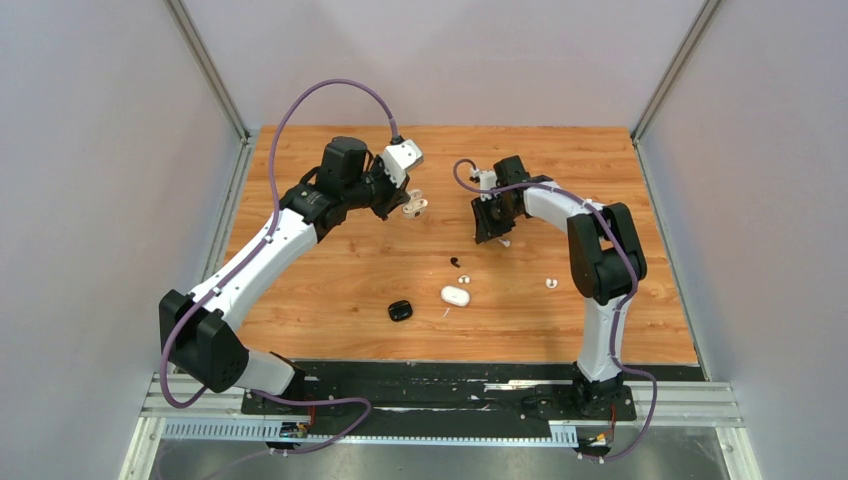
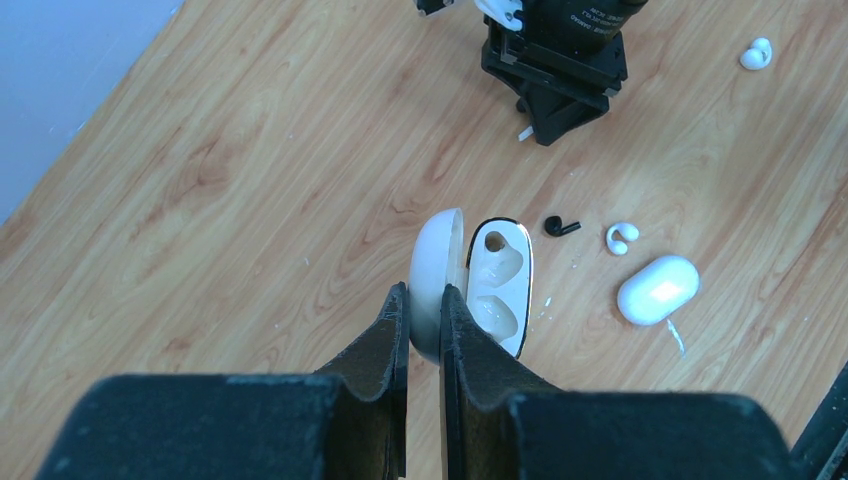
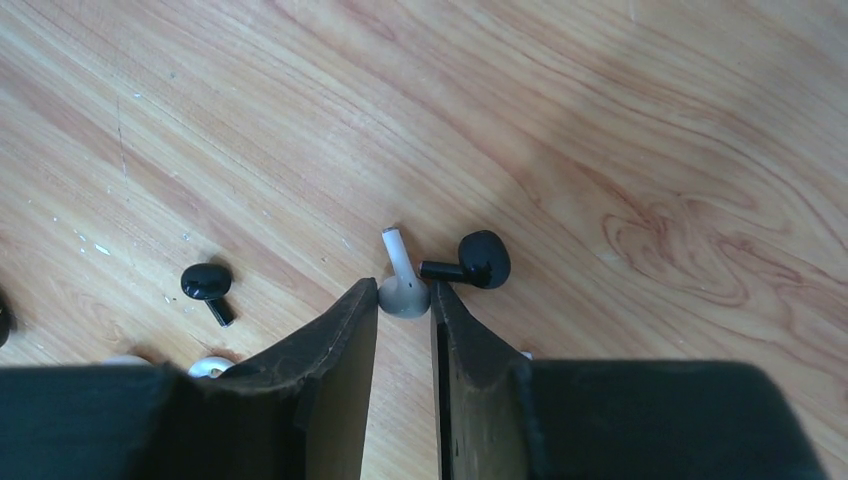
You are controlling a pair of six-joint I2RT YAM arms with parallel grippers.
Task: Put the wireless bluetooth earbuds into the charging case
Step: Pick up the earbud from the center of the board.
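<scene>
One white earbud (image 3: 403, 296) lies on the table (image 3: 650, 120), right between the tips of the right gripper (image 3: 404, 288). The jaws are closing on both sides of its round head, but they are not gripping it yet. Its thin stem is its long line. In the right wrist view the stem points to about 12 o'clock, away from the jaws. A black earbud (image 3: 477, 260) sits just beside it at 2 o'clock, and I cannot tell if they touch.

The white earbud looks very light, hard and smooth, so I think it can slip or pop out. The round head is the best place to hold, because then the stem is free to go in first.

The left gripper (image 2: 425, 295) is closed on the lid of the open case (image 2: 500, 285) and holds it up in the air. From above, the case is at 9 o'clock from the right gripper. The holes inside look empty.
</scene>
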